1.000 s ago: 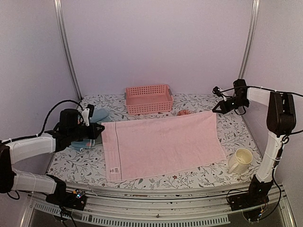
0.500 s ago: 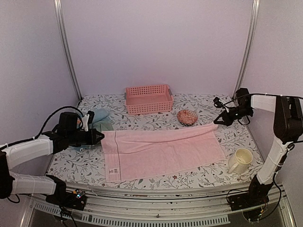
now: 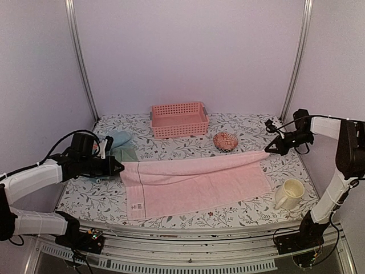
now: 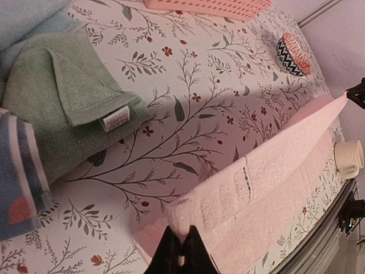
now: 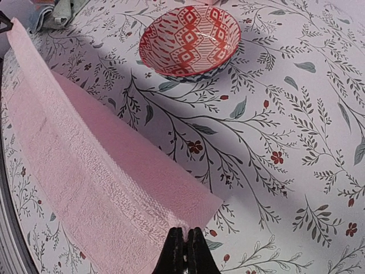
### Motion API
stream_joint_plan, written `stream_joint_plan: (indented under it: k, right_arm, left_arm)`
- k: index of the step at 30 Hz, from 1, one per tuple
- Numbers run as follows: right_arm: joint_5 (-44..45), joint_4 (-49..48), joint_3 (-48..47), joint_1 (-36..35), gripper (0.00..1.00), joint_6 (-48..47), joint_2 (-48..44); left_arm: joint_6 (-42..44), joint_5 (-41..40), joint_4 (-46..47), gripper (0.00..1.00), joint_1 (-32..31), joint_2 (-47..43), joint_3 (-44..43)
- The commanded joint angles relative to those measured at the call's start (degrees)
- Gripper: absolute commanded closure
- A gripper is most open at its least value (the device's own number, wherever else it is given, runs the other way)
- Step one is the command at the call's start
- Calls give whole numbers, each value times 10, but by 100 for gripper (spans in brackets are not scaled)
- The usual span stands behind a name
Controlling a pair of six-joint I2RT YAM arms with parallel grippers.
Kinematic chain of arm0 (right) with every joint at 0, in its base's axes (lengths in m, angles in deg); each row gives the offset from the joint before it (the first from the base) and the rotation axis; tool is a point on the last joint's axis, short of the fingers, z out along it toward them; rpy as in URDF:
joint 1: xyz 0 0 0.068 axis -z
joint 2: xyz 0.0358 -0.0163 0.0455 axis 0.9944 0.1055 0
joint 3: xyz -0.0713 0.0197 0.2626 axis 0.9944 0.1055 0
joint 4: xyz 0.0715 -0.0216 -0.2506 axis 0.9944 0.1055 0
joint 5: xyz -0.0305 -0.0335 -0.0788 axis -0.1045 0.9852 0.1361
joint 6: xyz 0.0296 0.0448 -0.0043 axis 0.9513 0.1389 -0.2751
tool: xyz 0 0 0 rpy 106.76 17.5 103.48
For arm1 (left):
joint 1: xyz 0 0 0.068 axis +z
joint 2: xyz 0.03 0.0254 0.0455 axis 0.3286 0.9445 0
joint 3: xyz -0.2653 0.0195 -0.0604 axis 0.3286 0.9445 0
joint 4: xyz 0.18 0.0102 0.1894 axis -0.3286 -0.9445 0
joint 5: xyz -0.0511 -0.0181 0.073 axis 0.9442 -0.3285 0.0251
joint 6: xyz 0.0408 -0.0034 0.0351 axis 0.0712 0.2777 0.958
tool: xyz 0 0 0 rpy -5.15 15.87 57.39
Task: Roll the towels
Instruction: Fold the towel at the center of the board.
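floral table (image 3: 171, 149), blue towel (image 4: 14, 171) half out-of-frame

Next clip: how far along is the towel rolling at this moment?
Nothing is rolled yet. In hand: the left gripper and right gripper are each shut on a far corner of the pink towel, its far edge raised off the table, the near part flat. Left: rolling it, then the sage green towel, blue patterned towel and light blue towel heaped unrolled at the left.
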Motion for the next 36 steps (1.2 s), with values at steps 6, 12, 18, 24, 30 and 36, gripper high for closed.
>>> stream_joint_plan:
  k: [6,12,18,24,30,36]
  right_arm:
    - [-2,28,48,7,98,-55,-39]
    - [11,47,69,8,98,-86,-49]
    - [15,78,76,8,97,-112,-36]
    - [19,110,85,8,97,-150,-30]
    - [12,187,101,8,86,-221,-54]
    - [15,255,75,8,68,-283,-72]
  left_arm:
    - [38,-4,17,96,6,29,-36]
    - [-3,1,-70,95,6,30,-48]
    - [-27,-2,-132,94,6,41,-46]
    - [-39,27,-140,90,6,59,-34]
    - [-34,40,-197,79,5,39,-45]
    - [-4,29,-223,70,7,-13,-86]
